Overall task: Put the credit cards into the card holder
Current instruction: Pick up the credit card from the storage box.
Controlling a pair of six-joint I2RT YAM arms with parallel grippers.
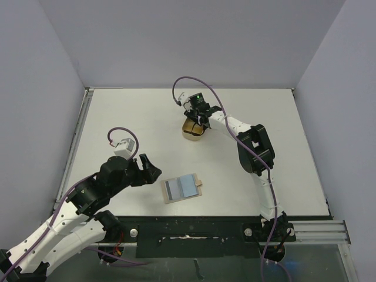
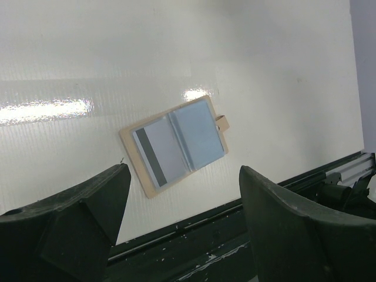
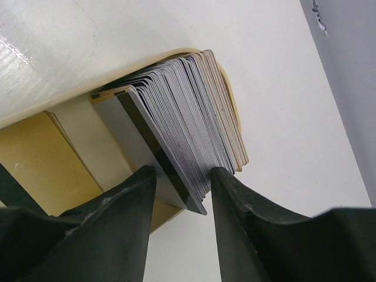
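Observation:
The card holder [image 1: 182, 188] lies open and flat near the table's front; in the left wrist view the card holder [image 2: 141, 170] has a grey card with a dark stripe [image 2: 161, 155] and a blue card [image 2: 200, 132] in it. My left gripper [image 1: 151, 167] [image 2: 183, 176] hovers just left of it, open and empty. Far back, a stack of credit cards [image 3: 194, 106] stands on edge in a tan tray [image 3: 35, 153] [image 1: 189, 137]. My right gripper [image 1: 197, 121] [image 3: 183, 173] reaches down into it, open, its fingers either side of the front few cards.
A black metal rail [image 1: 235, 226] runs along the table's near edge, also seen past the left fingers as the rail [image 2: 194, 235]. Grey walls close in the table at the back and on both sides.

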